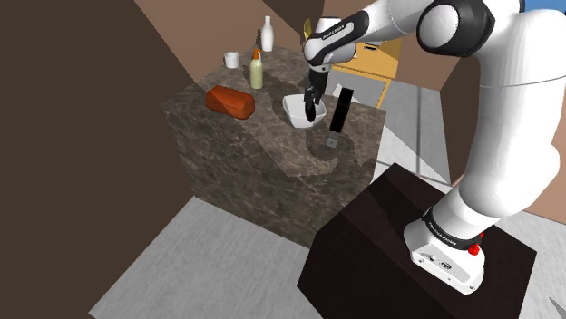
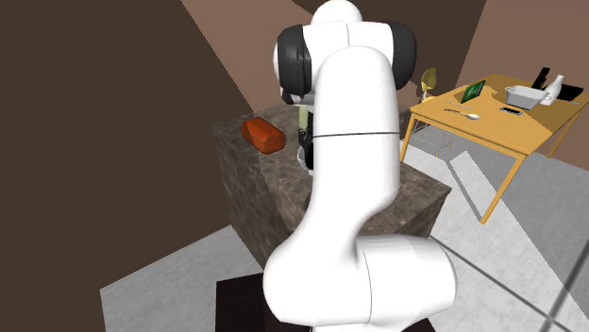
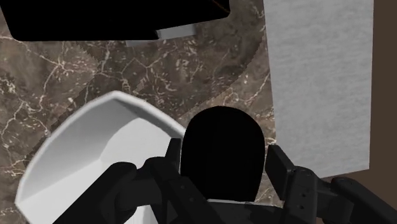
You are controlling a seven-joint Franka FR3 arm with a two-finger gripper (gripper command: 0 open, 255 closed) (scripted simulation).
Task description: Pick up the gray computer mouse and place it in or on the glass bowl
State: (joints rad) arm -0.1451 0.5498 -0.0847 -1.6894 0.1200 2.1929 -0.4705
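A dark, almost black computer mouse (image 3: 221, 149) is clasped between my gripper's (image 3: 222, 175) fingers, with a finger (image 3: 284, 170) pressed against its side. The mouse hangs over the rim of a white angular bowl (image 3: 95, 143), partly above the bowl and partly above the marble counter (image 3: 210, 70). In the shoulder view my gripper (image 1: 313, 112) points down at the bowl (image 1: 297, 109) near the counter's right end, and the mouse (image 1: 311, 105) is a dark shape at its tip.
On the counter stand an orange-red loaf-shaped object (image 1: 229, 101), a yellowish bottle (image 1: 257, 71), a white cup (image 1: 232, 60) and a white bottle (image 1: 268, 33). A black upright slab (image 1: 340, 113) stands just beside the bowl. A wooden table (image 2: 491, 118) holds several items.
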